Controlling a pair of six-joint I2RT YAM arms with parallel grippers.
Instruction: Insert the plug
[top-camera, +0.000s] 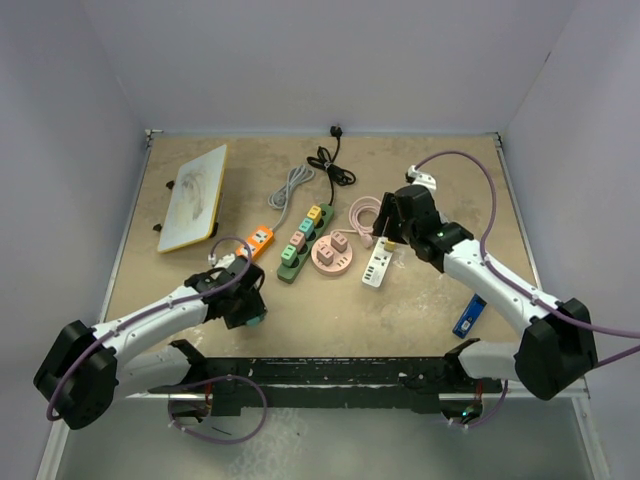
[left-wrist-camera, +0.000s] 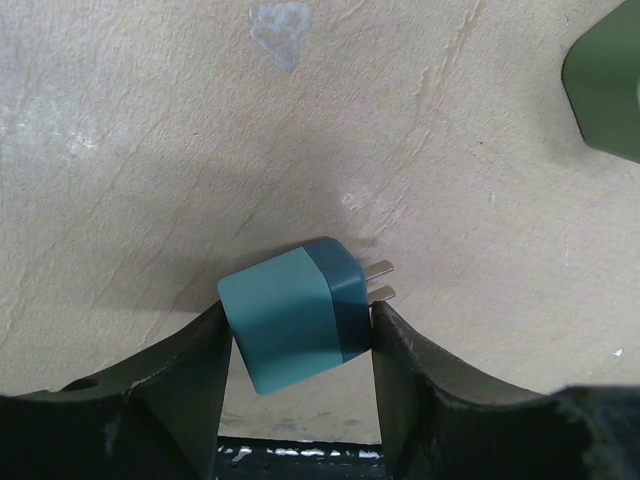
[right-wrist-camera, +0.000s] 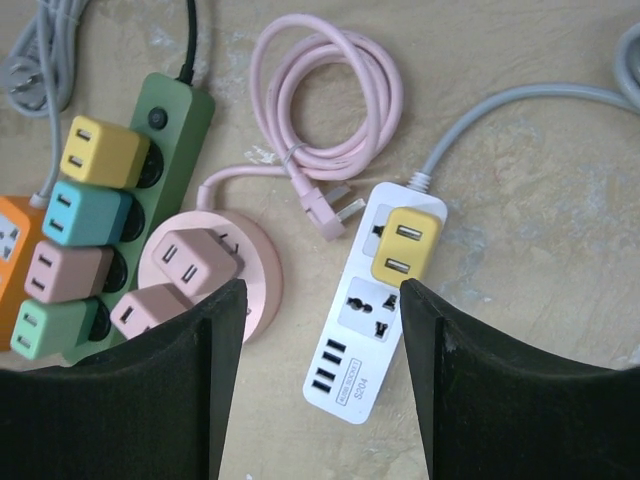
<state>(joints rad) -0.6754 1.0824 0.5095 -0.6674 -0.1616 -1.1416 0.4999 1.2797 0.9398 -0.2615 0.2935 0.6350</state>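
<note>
Two arms: left one low over the near-left table (top-camera: 330, 300), right one out over the sockets at centre-right.
Left gripper (top-camera: 244, 304): clamped on the teal plug (left-wrist-camera: 290, 320); fingers (left-wrist-camera: 195, 375) press against both its sides.
Teal plug: on the bare table, tilted, light body with a darker front band, two metal prongs (left-wrist-camera: 378, 280) pointing right in the wrist view (well apart from every socket).
Right gripper (right-wrist-camera: 318, 300): jaws apart, nothing held, hanging above the white power strip (right-wrist-camera: 355, 345).
White power strip: flat on the table, yellow adapter (right-wrist-camera: 405, 245) plugged in at its cable end, universal socket beside it free.
Pink round socket (right-wrist-camera: 268, 290): just left of the white strip, two pink adapters in it.
Green power strip (right-wrist-camera: 170, 125): further left, four adapters in a row (yellow, teal, pink, green).
Pink cable (right-wrist-camera: 330, 90): coiled behind the white strip, its plug lying loose.
Orange socket block (top-camera: 260, 238): left of the green strip, near the left gripper.
White board (top-camera: 195, 197): far left.
</note>
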